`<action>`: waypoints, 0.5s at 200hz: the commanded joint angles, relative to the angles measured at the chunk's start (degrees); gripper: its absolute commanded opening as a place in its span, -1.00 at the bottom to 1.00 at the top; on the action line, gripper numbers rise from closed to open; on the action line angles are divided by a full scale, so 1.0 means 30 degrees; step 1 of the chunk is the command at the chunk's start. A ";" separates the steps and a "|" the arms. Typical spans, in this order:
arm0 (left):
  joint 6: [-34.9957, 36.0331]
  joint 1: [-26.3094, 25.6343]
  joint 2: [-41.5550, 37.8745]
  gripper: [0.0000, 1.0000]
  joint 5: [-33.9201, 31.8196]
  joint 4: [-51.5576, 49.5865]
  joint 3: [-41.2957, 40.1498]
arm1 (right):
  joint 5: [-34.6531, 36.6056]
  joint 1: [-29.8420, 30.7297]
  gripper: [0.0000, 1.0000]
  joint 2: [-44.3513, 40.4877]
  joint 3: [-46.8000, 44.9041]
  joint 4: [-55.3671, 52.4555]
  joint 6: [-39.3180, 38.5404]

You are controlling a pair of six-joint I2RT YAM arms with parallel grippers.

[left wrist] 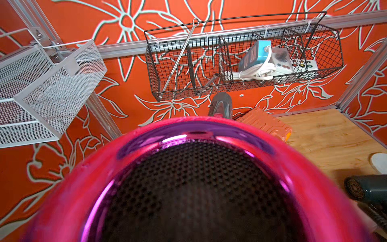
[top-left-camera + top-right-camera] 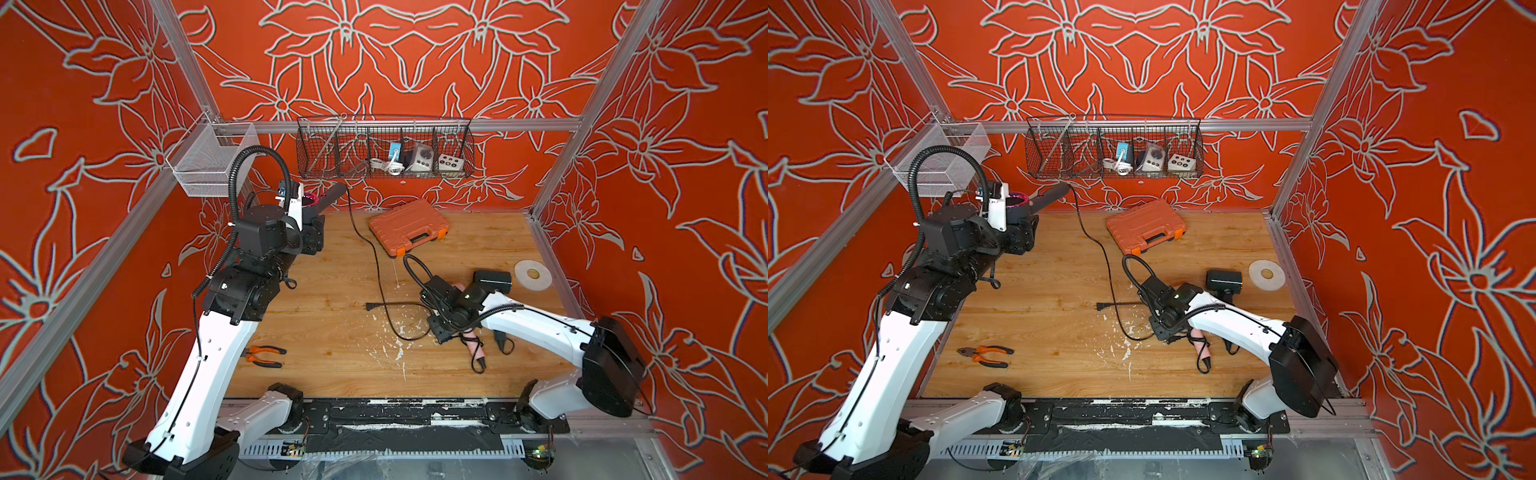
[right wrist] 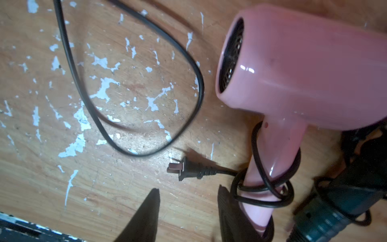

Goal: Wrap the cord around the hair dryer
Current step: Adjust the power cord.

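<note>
Around pink hair dryer [image 3: 303, 69], black cord [image 3: 189, 169]

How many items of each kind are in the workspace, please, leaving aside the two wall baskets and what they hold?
Hair dryers: 3 (magenta hair dryer, pink hair dryer, dark hair dryer)
Orange tool case: 1
Pliers: 1
White tape roll: 1
Total: 6
</note>
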 commanded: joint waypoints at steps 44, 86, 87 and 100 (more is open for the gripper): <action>-0.0392 0.0132 -0.0605 -1.00 0.0717 0.1780 0.0249 | -0.3497 0.0574 0.30 0.0577 0.1969 0.2913 -0.2421; -0.2070 0.0133 -0.0950 -1.00 0.2414 0.1481 -0.0494 | -0.2696 0.0818 0.47 0.3969 0.5629 0.4125 -0.4667; -0.2091 0.0133 -0.0954 -1.00 0.2432 0.1484 -0.0514 | -0.2701 0.0818 0.47 0.4093 0.5743 0.4161 -0.4735; -0.2229 0.0133 -0.1002 -1.00 0.2593 0.1457 -0.0606 | -0.3298 0.0818 0.47 0.5354 0.6853 0.4539 -0.5905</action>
